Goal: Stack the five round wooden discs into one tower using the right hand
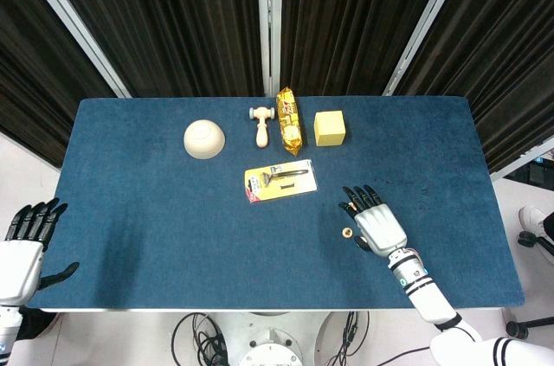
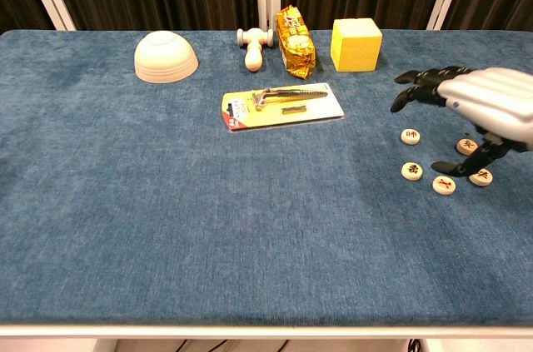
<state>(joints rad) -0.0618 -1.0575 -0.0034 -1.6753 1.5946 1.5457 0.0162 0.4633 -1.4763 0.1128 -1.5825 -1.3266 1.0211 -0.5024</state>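
Note:
Several small round wooden discs with red or black marks lie flat and apart near the table's front right. In the chest view I see discs at the left (image 2: 410,136), front left (image 2: 411,171) and front (image 2: 444,185) of the group. My right hand (image 2: 481,104) hovers over them, open, with its fingers stretched out to the left and its thumb above the right-hand discs. From the head view this hand (image 1: 376,222) hides most of the group; one disc (image 1: 346,231) shows beside it. My left hand (image 1: 22,249) hangs open off the table's front left corner, holding nothing.
At the back of the blue table (image 1: 130,210) stand an upturned cream bowl (image 1: 204,138), a small wooden mallet (image 1: 261,123), a yellow snack packet (image 1: 289,120) and a yellow cube (image 1: 330,127). A packaged razor (image 1: 280,181) lies mid-table, left of the discs.

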